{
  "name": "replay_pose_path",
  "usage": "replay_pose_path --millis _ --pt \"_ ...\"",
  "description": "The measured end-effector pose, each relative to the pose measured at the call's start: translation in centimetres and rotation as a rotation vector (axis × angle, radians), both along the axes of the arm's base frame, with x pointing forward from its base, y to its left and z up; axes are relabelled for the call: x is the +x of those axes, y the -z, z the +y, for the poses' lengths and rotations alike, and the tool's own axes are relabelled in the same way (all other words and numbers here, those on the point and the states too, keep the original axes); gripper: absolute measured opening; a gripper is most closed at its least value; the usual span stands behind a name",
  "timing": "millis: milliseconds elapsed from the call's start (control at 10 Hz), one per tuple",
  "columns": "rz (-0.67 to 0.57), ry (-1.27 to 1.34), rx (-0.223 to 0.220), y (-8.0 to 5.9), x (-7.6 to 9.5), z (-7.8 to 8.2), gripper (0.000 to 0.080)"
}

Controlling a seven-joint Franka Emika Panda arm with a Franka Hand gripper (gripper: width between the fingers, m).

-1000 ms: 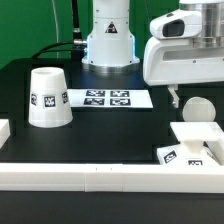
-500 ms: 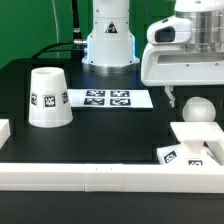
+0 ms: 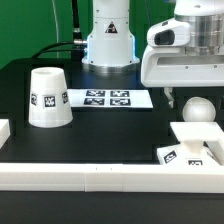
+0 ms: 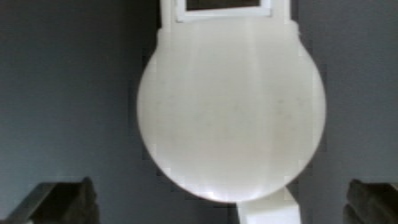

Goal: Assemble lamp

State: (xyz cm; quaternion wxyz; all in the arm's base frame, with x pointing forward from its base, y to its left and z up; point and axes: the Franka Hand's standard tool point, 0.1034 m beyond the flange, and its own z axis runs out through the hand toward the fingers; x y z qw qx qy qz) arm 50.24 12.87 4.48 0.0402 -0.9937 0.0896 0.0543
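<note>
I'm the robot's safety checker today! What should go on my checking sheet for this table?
Surface: black table, with a white rail along its near edge.
Job's things: shade standing wide end down on the exterior view's left; bulb and base block on the right, the bulb behind the block.
Clutter: marker board lying flat beside the shade.
Grippers: gripper above the bulb, jaws open, holding nothing.
Cables: dark cables behind the robot body.
Surroundings: green backdrop.
</note>
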Motion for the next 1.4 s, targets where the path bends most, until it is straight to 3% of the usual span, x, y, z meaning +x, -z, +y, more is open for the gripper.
replay_pose_path --millis 500,600,900,1200,1400 --pt "0.253 -0.025 0.039 -1.2 1.1 0.4 0.0699" --pt "0.335 -0.028 0.043 -1.5 0.6 0.0 0.0699" --pt "0.501 -0.036 0.054 -0.9 0.3 -0.3 0.0699" --pt "0.655 -0.045 0.087 -0.3 0.1 0.8 0.0699" --pt "0.67 -0.075 0.111 0.1 0.8 1.3 0.0699"
